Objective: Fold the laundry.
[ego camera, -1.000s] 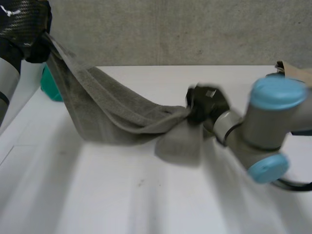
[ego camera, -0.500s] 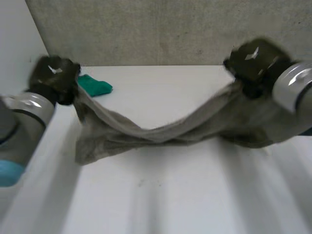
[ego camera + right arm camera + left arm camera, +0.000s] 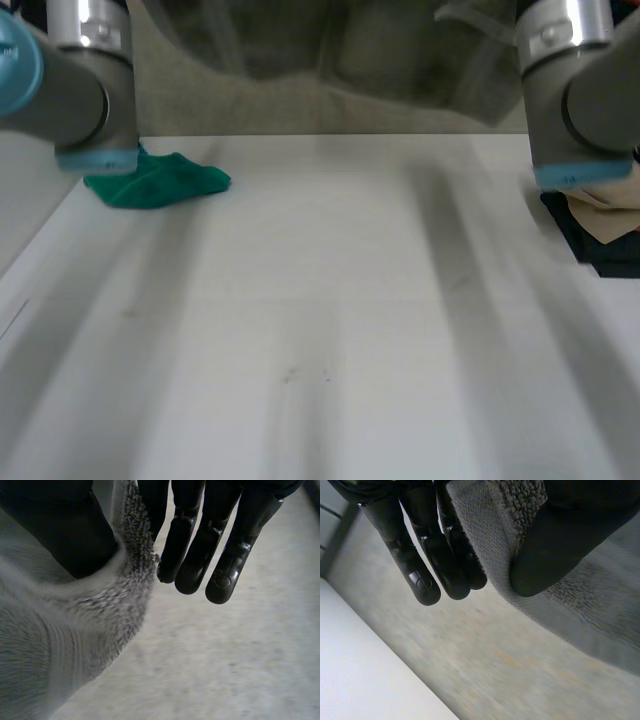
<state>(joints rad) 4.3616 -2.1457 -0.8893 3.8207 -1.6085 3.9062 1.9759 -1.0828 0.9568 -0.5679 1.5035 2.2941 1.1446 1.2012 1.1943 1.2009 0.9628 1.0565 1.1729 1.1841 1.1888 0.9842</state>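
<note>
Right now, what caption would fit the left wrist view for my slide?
Left hand pinching a grey towel between its thumb and straight fingers.

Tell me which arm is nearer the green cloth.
Left. The left arm stands right beside the green cloth; the right arm is at the table's other side. Both hold up the towel.

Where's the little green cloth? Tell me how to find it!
Look at the white table, then at its far corner beside the robot's left arm. The crumpled cloth lies there, bright green, while the towel hanging above is grey.
</note>
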